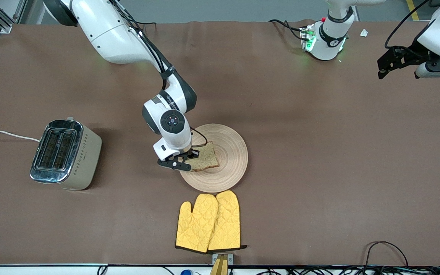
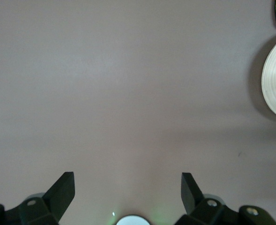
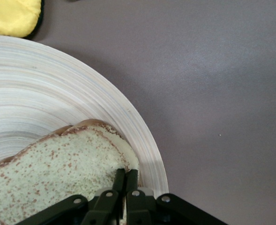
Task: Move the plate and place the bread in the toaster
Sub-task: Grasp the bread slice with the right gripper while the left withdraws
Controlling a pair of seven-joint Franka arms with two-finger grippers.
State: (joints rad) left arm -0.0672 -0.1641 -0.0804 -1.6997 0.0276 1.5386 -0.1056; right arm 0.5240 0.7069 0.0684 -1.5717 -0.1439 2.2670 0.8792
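Tabletop plate point(image 1: 227, 152), bread point(image 1: 206, 156) flat

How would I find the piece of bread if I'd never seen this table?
Look for the big round wooden plate in the middle of the brown table, just above the yellow oven mitts in the front view. The bread lies on it, pinched at its edge by the right gripper. It is the only brown, speckled thing there.

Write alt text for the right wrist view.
The right gripper is shut on the edge of a slice of bread lying on a round wooden plate. Brown table fills the rest, with a yellow oven mitt at one corner.
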